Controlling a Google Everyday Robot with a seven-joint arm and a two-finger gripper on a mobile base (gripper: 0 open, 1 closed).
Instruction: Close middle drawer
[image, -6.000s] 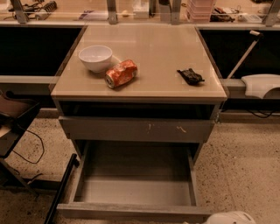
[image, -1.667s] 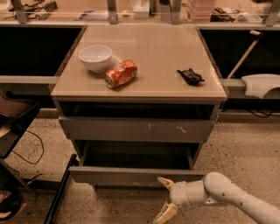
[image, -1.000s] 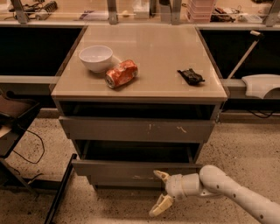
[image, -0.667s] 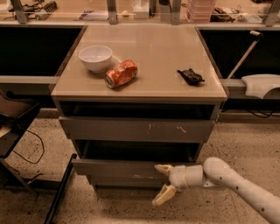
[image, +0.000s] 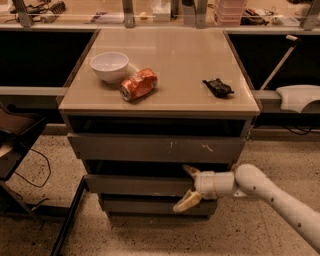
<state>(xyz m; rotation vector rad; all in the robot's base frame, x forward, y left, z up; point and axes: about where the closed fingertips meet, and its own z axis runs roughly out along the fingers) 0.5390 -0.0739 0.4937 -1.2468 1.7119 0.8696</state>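
Nearly there with the middle drawer (image: 135, 185): way out past the front edge of the worktop (image: 175, 55) a few seconds back, now tucked in under that edge, with just a dark gap showing above. Probably needs one last nudge to sit flush. Pale gripper (image: 182, 189) planted against the panel below the front right corner, fingers spread wide, pinching nothing. Flat matte grey-brown front, no handle, so pushing only. Up top: smooth beige laminate, round white bowl (image: 110, 65), crumpled orange can (image: 139, 84).
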